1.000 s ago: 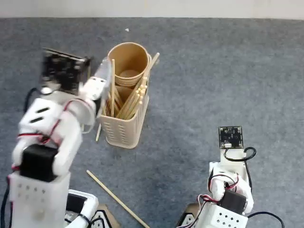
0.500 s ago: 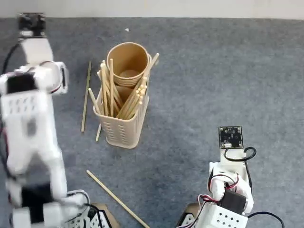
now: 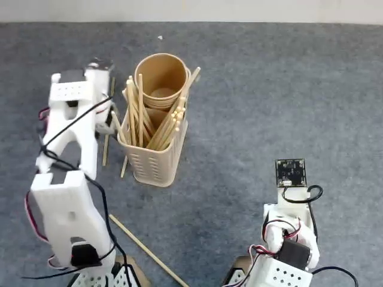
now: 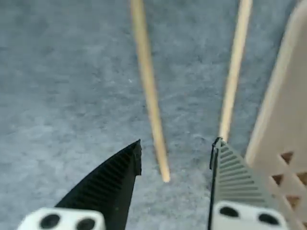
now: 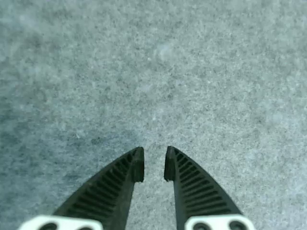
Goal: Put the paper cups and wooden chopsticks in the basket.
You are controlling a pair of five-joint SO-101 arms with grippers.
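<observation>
A cream basket (image 3: 152, 152) stands on the grey carpet, holding stacked paper cups (image 3: 160, 78) and several wooden chopsticks (image 3: 164, 128). One chopstick (image 3: 106, 152) lies on the carpet just left of the basket, and another lies beside its base. My left gripper (image 3: 106, 125) hangs low over the first. In the left wrist view that gripper (image 4: 176, 151) is open, with the chopstick (image 4: 148, 91) lying between its fingers and untouched. The second chopstick (image 4: 235, 67) lies beside the basket wall (image 4: 283, 120). My right gripper (image 5: 153, 163) is slightly open over bare carpet.
Another chopstick (image 3: 146, 251) lies diagonally near the front, between the two arm bases. The right arm (image 3: 290, 209) sits folded at the front right. Open carpet stretches to the right of the basket and behind it.
The left arm swung away from the basket to the far left, then came back down over the chopstick lying left of the basket. The right arm has not moved.
</observation>
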